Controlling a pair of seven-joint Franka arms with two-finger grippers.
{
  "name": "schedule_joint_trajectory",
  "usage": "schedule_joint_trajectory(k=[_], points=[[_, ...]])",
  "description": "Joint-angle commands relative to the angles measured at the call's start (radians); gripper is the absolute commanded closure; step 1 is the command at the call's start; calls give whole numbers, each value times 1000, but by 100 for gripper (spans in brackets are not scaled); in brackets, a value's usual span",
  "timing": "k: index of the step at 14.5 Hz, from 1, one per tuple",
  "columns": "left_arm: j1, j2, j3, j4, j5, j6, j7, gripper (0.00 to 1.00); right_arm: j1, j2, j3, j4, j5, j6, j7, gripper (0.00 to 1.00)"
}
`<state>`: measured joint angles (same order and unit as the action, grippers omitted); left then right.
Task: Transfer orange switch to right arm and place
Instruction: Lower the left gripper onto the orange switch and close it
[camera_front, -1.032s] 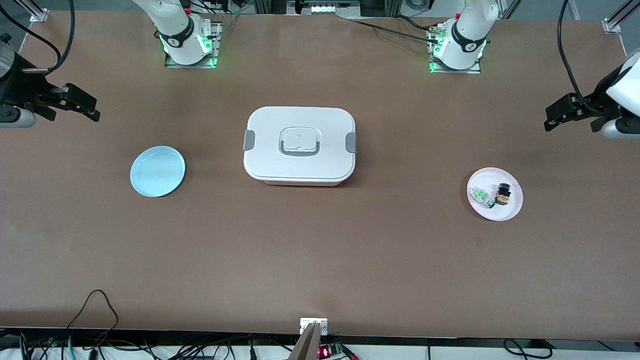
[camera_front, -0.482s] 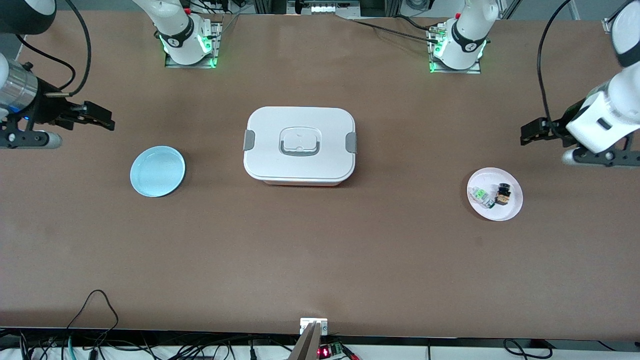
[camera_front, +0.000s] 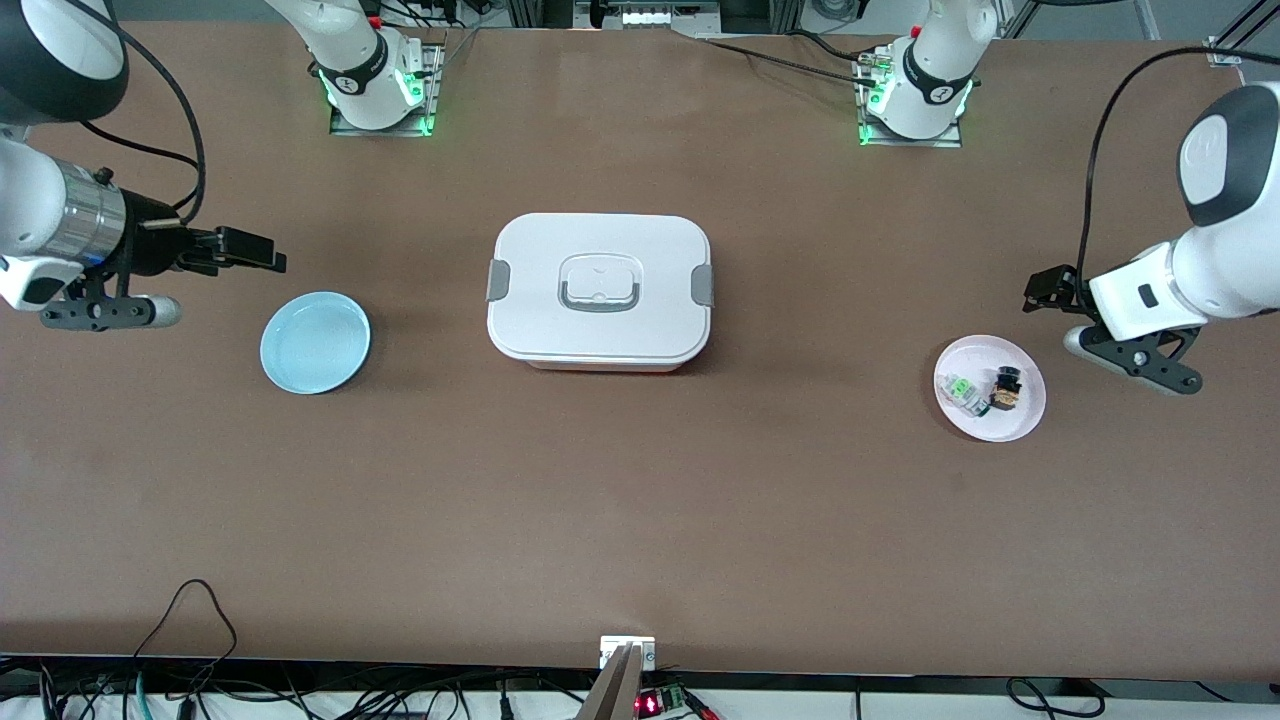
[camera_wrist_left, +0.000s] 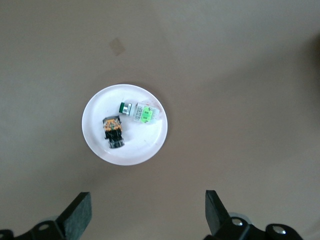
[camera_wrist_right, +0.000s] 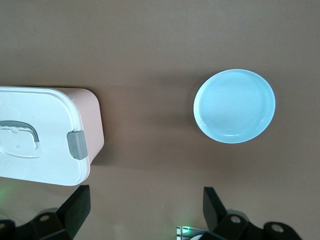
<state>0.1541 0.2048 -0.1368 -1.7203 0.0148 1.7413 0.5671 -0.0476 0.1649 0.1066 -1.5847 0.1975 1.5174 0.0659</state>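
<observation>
Nearest the front edge, toward the left arm's end of the bench: white plate (camera_front: 1020, 425) holding the orange switch (camera_front: 1006, 390), lying on its side just beside a green-and-white part (camera_front: 963, 391) (a green label on it, print too small to read). Hanging over bare bench above that plate, near the end edge: left gripper (camera_front: 1045, 290), fingers (camera_wrist_left: 80, 216) spread wide, nothing between them. Mid-bench: white lidded box (camera_front: 599, 290), grey clips, no readable marking. Toward the right arm's end: empty blue plate (camera_front: 315, 342); over the bench beside it, right gripper (camera_front: 262, 252), fingers (camera_wrist_right: 77, 206) likewise spread and empty.
</observation>
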Motion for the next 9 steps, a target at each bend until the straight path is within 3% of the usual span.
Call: schedule_joint_trajectory(k=[1, 9], points=[[30, 11, -1, -82, -10, 91, 321, 0, -3, 19, 4, -8, 23, -11, -35, 0], [61, 108, 2, -266, -4, 423, 1057, 0, -6, 41, 2, 5, 65, 46, -40, 0]])
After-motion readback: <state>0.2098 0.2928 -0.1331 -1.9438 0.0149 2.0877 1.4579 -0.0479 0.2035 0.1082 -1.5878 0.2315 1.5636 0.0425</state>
